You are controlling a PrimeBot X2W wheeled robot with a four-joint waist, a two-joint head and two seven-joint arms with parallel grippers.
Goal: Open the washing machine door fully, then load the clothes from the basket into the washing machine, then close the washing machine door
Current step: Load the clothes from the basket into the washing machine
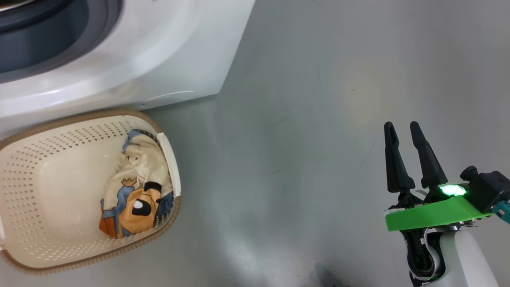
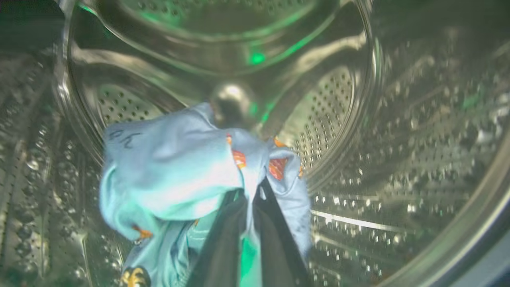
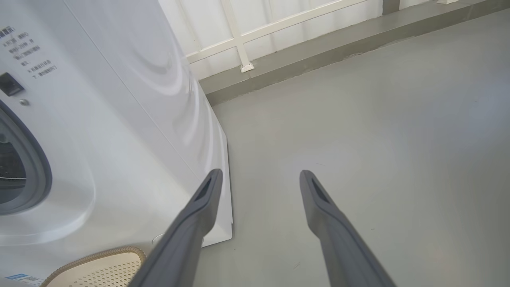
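Light-blue garment clamped by the left gripper inside the steel drum (right gripper splayed, empty).

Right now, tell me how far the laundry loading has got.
Done: the washing machine is open, since the left gripper reaches inside its steel drum. In hand: that gripper is shut on the light blue garment, not yet released. Left: the cream-and-orange garment lies in the basket, and the door needs closing. The right gripper is open.
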